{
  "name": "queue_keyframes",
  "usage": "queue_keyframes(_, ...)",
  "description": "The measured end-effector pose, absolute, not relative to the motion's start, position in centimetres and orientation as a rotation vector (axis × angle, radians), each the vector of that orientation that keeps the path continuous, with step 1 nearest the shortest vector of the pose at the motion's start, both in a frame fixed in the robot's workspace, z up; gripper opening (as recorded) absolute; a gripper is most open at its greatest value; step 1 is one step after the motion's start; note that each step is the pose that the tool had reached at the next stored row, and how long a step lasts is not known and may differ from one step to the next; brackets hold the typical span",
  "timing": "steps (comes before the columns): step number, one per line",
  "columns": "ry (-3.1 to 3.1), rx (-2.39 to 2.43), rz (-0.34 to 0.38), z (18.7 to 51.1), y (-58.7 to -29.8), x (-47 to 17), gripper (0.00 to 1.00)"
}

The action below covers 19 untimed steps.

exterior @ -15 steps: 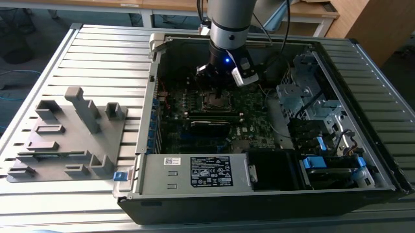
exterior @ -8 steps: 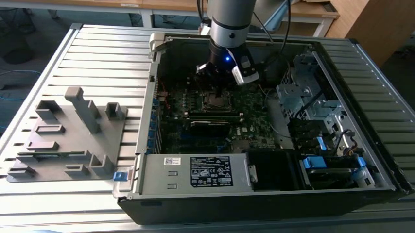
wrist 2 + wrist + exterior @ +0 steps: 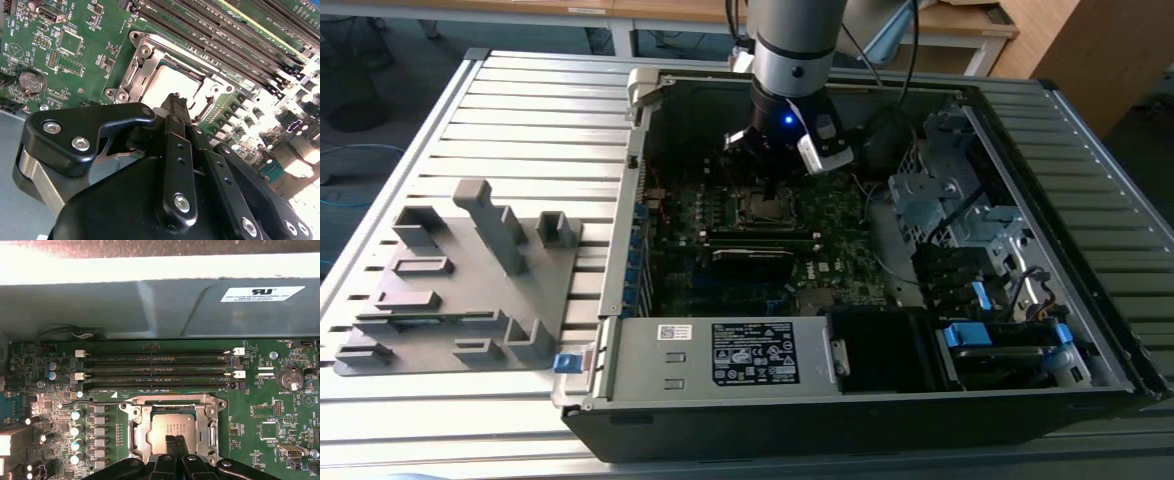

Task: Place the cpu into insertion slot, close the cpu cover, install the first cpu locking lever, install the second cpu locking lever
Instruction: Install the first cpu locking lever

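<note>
The cpu (image 3: pixel 172 426) lies flat in the insertion slot (image 3: pixel 131 412) on the green board, its silver top bare. The cpu cover (image 3: pixel 141 432) is down, framing the chip. In both wrist views my gripper (image 3: pixel 175 446) is shut just over the chip's near edge, with nothing seen between its fingertips. The second wrist view has the gripper (image 3: pixel 177 102) in front of the cpu (image 3: pixel 167 82) and the cover (image 3: pixel 145 75). A thin locking lever (image 3: pixel 90 401) runs out sideways from the socket's corner. In the exterior view the gripper (image 3: pixel 767 180) hangs right above the slot (image 3: pixel 767 208).
Long black memory slots (image 3: pixel 155 370) run beside the socket, toward the case wall (image 3: pixel 150 305). A row of capacitors (image 3: pixel 76 430) and a coin battery (image 3: pixel 289 379) flank it. A grey fixture tray (image 3: pixel 467 270) lies at the exterior view's left; the drive cage (image 3: pixel 947 190) stands at its right.
</note>
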<state>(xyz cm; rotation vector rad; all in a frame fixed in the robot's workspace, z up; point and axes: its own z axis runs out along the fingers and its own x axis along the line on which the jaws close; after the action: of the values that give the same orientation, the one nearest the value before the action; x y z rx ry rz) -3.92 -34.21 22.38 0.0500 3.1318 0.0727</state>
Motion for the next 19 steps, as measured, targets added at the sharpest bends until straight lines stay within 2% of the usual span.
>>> queue_keyframes(19,3.132,0.05,0.073,22.52,-34.21,-4.32,0.11)
